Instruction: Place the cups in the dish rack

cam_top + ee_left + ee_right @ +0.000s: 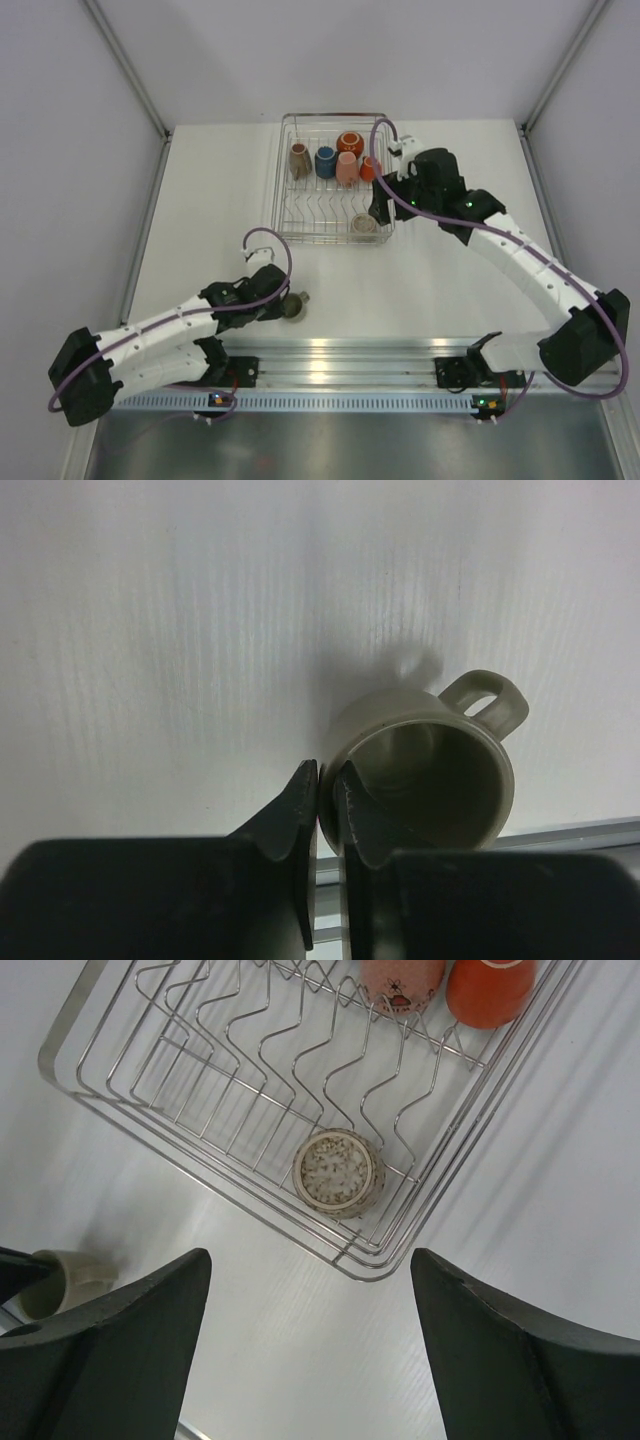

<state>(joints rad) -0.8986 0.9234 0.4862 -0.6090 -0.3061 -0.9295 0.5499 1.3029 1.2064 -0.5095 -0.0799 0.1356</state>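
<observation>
White surface: we see six cups in the rack; left jaws pinch the rim of the last cup, right jaws wide.

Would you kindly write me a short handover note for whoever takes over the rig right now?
Left gripper: pinched on the rim of the olive cup, which sits on the table outside the dish rack.
Right gripper: open, empty, over the rack's near right corner.
Done: six racked: five cups in the far row, one beige cup upturned near that corner.
Left: lift the olive cup and set it in the rack.
</observation>
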